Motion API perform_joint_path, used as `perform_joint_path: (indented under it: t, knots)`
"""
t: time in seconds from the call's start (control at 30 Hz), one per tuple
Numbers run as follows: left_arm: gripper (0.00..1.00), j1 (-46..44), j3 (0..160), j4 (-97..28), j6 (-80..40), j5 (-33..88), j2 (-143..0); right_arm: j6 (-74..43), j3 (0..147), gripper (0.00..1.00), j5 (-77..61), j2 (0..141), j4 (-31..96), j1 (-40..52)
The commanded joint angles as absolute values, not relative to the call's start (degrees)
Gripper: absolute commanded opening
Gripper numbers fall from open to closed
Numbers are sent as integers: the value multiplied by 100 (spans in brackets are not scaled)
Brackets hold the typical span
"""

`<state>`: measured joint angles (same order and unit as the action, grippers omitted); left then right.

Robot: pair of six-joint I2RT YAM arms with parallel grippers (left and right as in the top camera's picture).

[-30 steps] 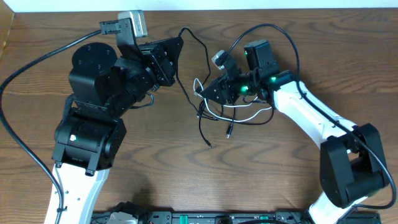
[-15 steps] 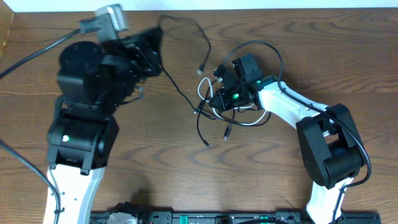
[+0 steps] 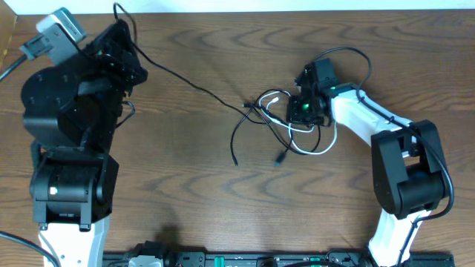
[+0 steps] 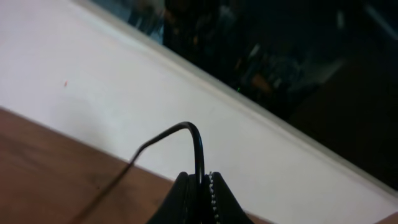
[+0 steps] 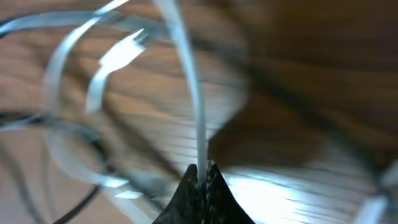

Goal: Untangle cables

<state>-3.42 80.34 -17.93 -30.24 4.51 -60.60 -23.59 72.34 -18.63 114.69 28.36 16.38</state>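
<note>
A small tangle of cables lies on the wooden table right of centre: thin black cords and one white cord. My left gripper is at the far left, shut on a black cable that stretches taut from it to the tangle. The left wrist view shows this cable pinched between the shut jaws. My right gripper sits on the tangle, shut on the white cable, which rises from its jaws in the blurred right wrist view.
Thick black robot wires loop above the right arm and at the left table edge. A white wall borders the table's far side. A loose black plug end lies below the tangle.
My left gripper has pulled far to the left, drawing the black cable out straight. My right gripper with the tangle has shifted to the right.
</note>
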Motion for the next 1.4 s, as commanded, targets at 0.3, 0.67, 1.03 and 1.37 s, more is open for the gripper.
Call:
perform_joint_path:
  t: [0.3,0.67,1.03,1.37]
  knots:
    - [8,-329,8149,-1605,-3336,766,-6007,-1326,7269,26,-3011,11498,3059,729]
    - [8,-329,8149,-1616,-3356,856,-6023,110,7736,64,-4171,10132,3492,980]
    - [8,-329,8149,-1619,-3358,1024,-6020,-624,7712,59,-3741,10363,3009,1887]
    - [8,-329,8149,-1664,-3356,1142,-6020,-508,7712,55,-2954,11367,2655,2644]
